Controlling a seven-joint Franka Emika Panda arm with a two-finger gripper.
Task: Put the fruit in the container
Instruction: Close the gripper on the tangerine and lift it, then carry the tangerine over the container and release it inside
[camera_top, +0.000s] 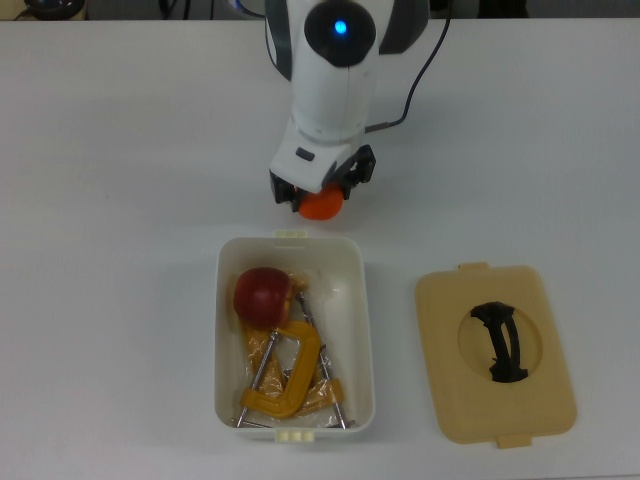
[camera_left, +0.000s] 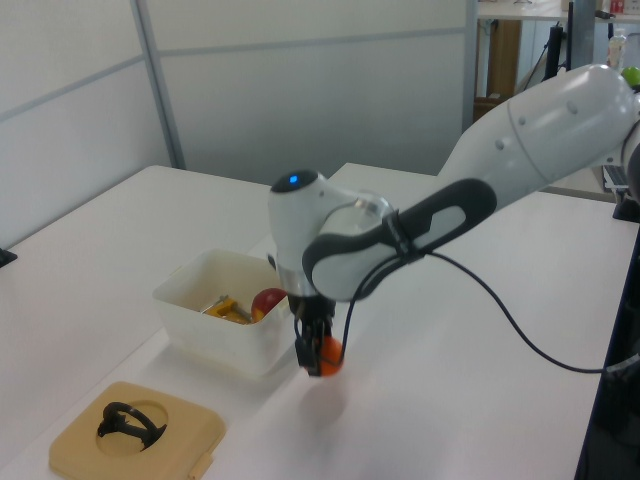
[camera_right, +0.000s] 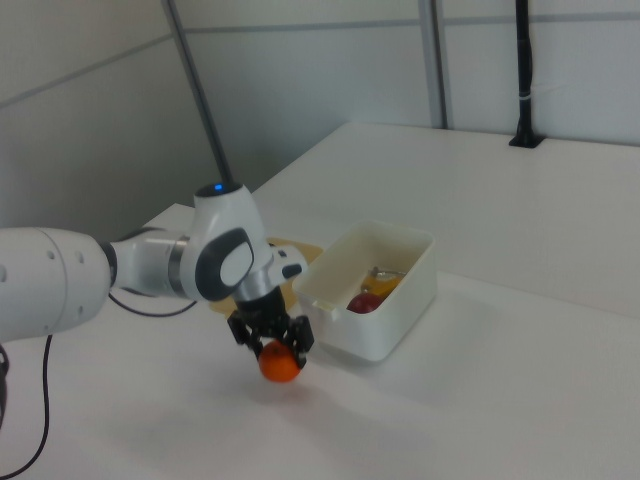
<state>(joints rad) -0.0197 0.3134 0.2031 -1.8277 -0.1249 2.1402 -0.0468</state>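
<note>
My gripper (camera_top: 320, 200) (camera_left: 321, 358) (camera_right: 276, 355) is shut on the orange mandarin (camera_top: 321, 206) (camera_left: 329, 357) (camera_right: 281, 368), which hangs a little above the table just beyond the near short end of the white container (camera_top: 225, 330) (camera_left: 190, 325) (camera_right: 405, 300). The dark red apple (camera_top: 263, 295) (camera_left: 269, 301) (camera_right: 363, 302) lies inside the container, at the end nearest the gripper. The arm covers part of the mandarin in the top view.
A yellow C-clamp (camera_top: 283, 375) and some orange wrapping lie in the container beside the apple. A flat tan lid (camera_top: 495, 350) (camera_left: 135, 435) with a black handle rests on the table at the top view's right of the container.
</note>
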